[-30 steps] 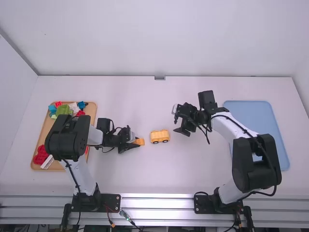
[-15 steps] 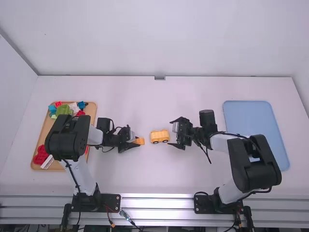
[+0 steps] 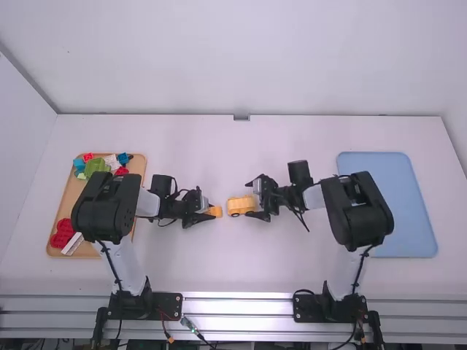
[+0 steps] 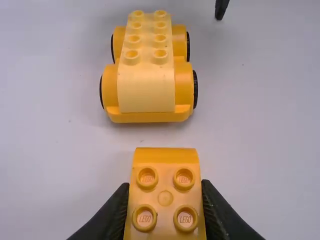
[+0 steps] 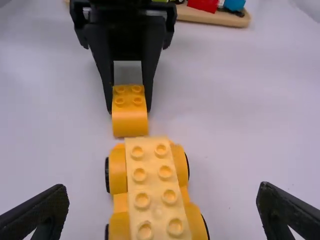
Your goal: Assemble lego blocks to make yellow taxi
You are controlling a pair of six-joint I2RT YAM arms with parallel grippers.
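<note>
Just left of the table's middle, my left gripper (image 3: 211, 211) is shut on a small orange-yellow block (image 3: 216, 211). In the left wrist view that block (image 4: 165, 195), with studs on top and a curved end, sits between the fingertips of my left gripper (image 4: 165, 200). The yellow wheeled car (image 3: 238, 205) stands upright close by, apart from the block. A lighter studded block (image 4: 146, 85) lies along its top. My right gripper (image 3: 252, 199) is open, its fingers around the car's right end. In the right wrist view my right gripper (image 5: 162, 205) has its fingertips wide apart, one each side of the car (image 5: 155, 200), not touching it.
A wooden tray (image 3: 63, 211) with several loose coloured blocks lies at the left, partly under the left arm. A blue tray (image 3: 408, 219) lies at the right, behind the right arm's elbow. White walls stand along the table's far and side edges.
My right gripper has come left and toward the camera, and its open fingers now straddle the car's right end. My left gripper has shifted slightly right with its block. The car has stayed put.
</note>
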